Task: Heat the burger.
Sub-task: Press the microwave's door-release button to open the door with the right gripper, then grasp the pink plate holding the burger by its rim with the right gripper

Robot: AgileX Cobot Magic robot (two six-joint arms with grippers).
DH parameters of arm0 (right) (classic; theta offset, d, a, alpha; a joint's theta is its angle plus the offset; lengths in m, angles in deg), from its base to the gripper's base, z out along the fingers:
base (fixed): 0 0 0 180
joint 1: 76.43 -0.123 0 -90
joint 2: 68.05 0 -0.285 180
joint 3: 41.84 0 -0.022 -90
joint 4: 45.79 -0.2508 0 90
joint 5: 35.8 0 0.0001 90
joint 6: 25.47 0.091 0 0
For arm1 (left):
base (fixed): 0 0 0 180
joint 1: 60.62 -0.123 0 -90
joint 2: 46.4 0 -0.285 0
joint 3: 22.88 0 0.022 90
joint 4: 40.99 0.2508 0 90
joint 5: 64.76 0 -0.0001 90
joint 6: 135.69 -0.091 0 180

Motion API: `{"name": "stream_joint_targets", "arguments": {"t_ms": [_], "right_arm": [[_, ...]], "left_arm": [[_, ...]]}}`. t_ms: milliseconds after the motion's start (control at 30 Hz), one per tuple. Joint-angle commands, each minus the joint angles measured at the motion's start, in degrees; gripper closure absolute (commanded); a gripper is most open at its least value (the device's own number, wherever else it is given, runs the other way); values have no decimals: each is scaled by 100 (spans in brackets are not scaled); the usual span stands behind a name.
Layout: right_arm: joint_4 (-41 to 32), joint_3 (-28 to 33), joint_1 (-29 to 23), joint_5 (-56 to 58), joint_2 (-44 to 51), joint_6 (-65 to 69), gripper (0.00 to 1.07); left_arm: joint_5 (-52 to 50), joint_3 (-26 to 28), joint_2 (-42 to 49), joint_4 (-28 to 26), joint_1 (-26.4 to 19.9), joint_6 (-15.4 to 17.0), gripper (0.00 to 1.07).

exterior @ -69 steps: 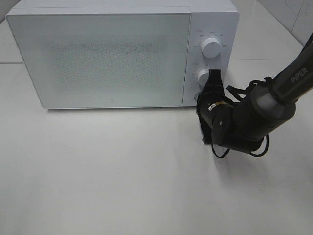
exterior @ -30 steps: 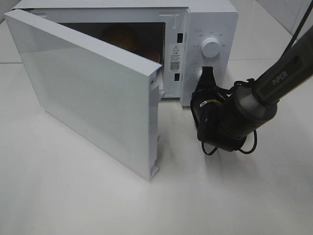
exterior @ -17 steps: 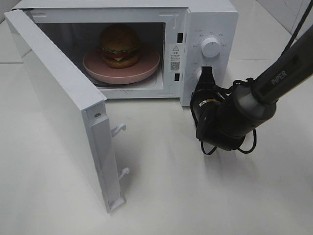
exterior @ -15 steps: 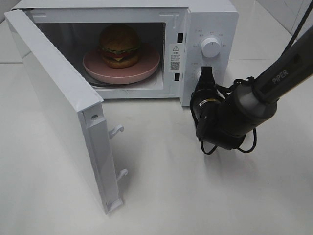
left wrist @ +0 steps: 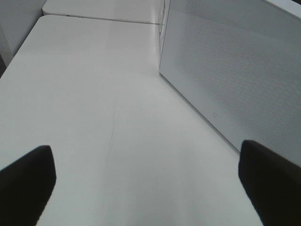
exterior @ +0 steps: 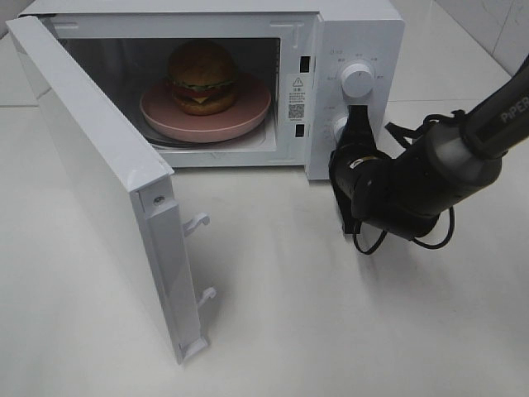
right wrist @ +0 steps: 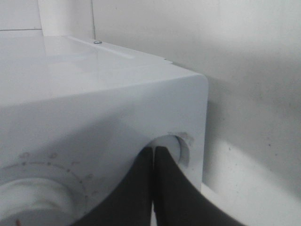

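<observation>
Burger (exterior: 202,76) sat on pink plate (exterior: 248,117) inside microwave (exterior: 364,25) cavity, well apart from right claw (exterior: 358,120), to its left. Door (exterior: 91,165) stood swung wide.
High view: right claw at control panel, tips beside lower knob (exterior: 340,126); finger gap not visible.
Right wrist view: fingers pressed together, nothing held, tips at round recess (right wrist: 181,149); burger out of frame.
Left wrist view only: left claw (left wrist: 146,181) spread wide, empty, above table (left wrist: 94,108), door's outer face alongside.

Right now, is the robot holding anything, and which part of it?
Nothing is held. The right gripper is shut on nothing, its tips at the front panel of the microwave; the left gripper hangs open above the table.
</observation>
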Motion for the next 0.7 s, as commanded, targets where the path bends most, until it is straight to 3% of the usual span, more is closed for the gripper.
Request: {"name": "stream_joint_targets", "arguments": {"t_ms": [33,367,700], "right_arm": [[241,74,40,-6,286,-235,107],[149,544,40,1054,819,-877,107],[149,670,361,3054,1811,-3615,107]], "left_arm": [[-29,-6,126,-11,-23,23,9],[-29,-6,126,-11,-23,23,9],[-29,-6,126,-11,-23,23,9]]}}
